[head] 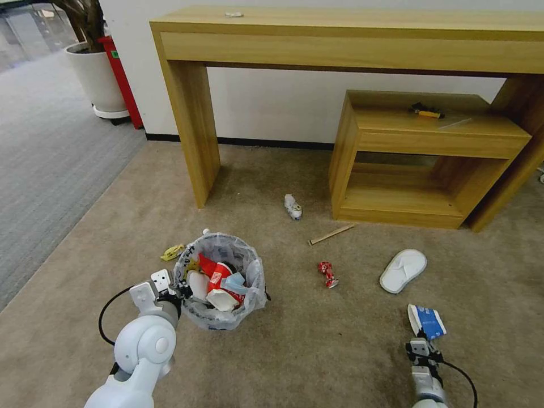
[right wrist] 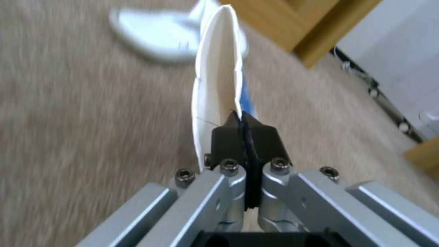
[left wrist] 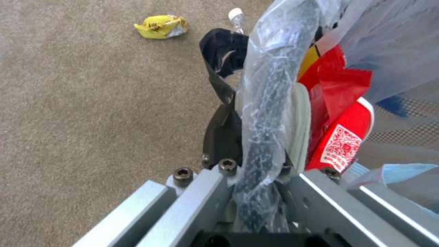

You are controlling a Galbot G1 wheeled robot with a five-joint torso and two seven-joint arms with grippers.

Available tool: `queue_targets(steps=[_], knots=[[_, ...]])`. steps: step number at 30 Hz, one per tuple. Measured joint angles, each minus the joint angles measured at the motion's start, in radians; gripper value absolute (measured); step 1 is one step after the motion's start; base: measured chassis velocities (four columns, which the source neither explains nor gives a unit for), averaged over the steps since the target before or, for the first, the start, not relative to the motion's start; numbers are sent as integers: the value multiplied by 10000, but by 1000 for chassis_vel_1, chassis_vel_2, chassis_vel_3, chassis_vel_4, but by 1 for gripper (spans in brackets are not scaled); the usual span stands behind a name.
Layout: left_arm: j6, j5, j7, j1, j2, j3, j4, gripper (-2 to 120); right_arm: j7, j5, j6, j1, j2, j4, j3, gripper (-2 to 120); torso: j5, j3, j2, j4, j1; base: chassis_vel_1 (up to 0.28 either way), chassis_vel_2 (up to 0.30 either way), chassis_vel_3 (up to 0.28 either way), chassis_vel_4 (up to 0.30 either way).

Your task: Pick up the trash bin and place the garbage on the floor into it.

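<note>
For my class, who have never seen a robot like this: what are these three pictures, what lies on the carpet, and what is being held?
One picture looks down from the robot's head; the other two come from cameras on its wrists. The left gripper is shut on the rim of the trash bin, already holding litter. The right gripper pinches a blue-white packet. On the floor lie a white slipper, a red wrapper, a wooden stick, a small bottle and a yellow wrapper.

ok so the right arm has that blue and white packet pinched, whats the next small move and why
Probably carry the packet leftward to above the trash bin. The right end effector is shut on it, clear of the carpet, while the left end effector grips the bin's rim, and the bin sits well left of the packet.
</note>
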Motion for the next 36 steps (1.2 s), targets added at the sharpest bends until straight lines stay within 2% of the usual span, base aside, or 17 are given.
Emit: queue_targets(steps=[5, 8, 9, 15, 20, 26, 36], knots=[[16, 9, -11, -38, 23, 40, 43, 0, -51, 324, -44, -133, -440, 751, -148, 0, -4, 0, 0, 1, 0, 0, 0, 0, 0], [38, 68, -16, -66, 9, 114, 105, 0, -128, 856, -157, -291, -958, 1938, -431, 0, -3, 0, 0, 4, 0, 0, 0, 0, 0], [38, 68, -16, -66, 9, 114, 105, 0, -128, 856, -157, -291, -958, 1938, -431, 0, -3, 0, 0, 4, 0, 0, 0, 0, 0], [65, 160, -8, -78, -6, 226, 186, 0, -177, 1952, -580, -470, -1527, 4254, -1170, 0, -2, 0, 0, 3, 0, 0, 0, 0, 0], [83, 182, -7, -111, 22, 275, 221, 0, -319, 2689, -576, -358, -1902, 5214, -1669, 0, -1, 0, 0, -1, 0, 0, 0, 0, 0], [104, 253, -8, -129, 75, 319, 304, 0, -511, 4252, -727, 167, -2763, 7355, -2326, 0, -3, 0, 0, 2, 0, 0, 0, 0, 0], [204, 248, -205, -504, 116, 402, 519, 0, -519, 6122, -1350, 1484, -4148, 9774, -3388, 0, -3, 0, 0, 2, 0, 0, 0, 0, 0]])
